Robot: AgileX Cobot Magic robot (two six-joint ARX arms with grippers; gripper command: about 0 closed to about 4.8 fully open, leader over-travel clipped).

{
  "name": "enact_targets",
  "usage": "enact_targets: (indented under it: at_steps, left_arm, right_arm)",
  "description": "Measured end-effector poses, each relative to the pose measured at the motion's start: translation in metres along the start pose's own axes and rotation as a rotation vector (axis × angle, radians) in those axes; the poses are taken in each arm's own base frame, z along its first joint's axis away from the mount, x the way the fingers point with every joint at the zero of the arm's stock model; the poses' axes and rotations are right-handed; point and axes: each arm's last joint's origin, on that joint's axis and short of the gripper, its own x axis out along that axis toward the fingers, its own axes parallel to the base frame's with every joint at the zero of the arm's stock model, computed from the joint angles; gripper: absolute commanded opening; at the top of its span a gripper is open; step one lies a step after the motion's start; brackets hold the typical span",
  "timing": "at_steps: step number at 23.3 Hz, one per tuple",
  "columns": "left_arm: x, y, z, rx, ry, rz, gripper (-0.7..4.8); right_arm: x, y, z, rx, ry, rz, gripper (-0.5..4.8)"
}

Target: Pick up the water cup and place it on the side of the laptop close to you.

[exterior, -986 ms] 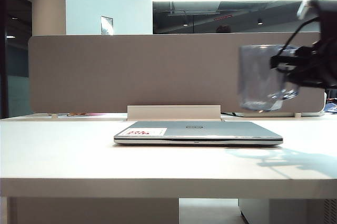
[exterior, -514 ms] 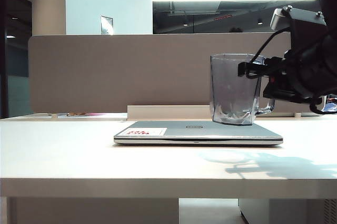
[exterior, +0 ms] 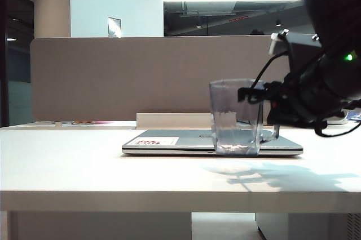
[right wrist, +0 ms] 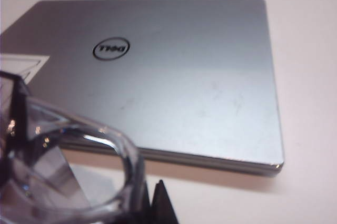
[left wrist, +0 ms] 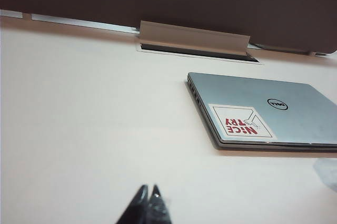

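The water cup (exterior: 236, 117), a clear grey-blue mug, hangs upright just above the table, in front of the right part of the laptop's near edge. My right gripper (exterior: 251, 94) reaches in from the right and is shut on the cup's wall near the handle (exterior: 272, 133). In the right wrist view the cup's rim (right wrist: 63, 150) fills the corner beside the right gripper (right wrist: 152, 197), with the closed silver laptop (right wrist: 174, 77) beyond it. The laptop (exterior: 169, 141) lies flat mid-table. My left gripper (left wrist: 147, 190) is shut and empty over bare table, well short of the laptop (left wrist: 284, 111).
A grey partition panel (exterior: 141, 76) stands along the table's far edge, with a raised cable flap (exterior: 186, 120) right behind the laptop. A white sticker with red print (left wrist: 241, 123) sits on the lid. The table's front edge (exterior: 169, 200) runs below.
My right gripper has carried the cup leftward and down, from high beyond the laptop's right end to low in front of its near edge. The left gripper has stayed put.
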Motion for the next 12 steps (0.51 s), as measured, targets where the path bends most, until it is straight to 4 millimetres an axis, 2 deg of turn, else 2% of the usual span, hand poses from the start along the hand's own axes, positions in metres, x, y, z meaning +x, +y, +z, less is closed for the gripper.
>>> enact_targets:
  at_steps: [4, 12]
  left_arm:
    - [0.0, 0.0, 0.0, 0.0, 0.0, 0.0, -0.06]
    - [0.0, 0.0, 0.0, 0.0, 0.0, -0.003, -0.06]
  right_arm:
    - [0.003, 0.004, -0.011, 0.002, 0.041, 0.001, -0.05]
    - [0.006, 0.01, -0.019, 0.03, 0.038, -0.005, -0.05]
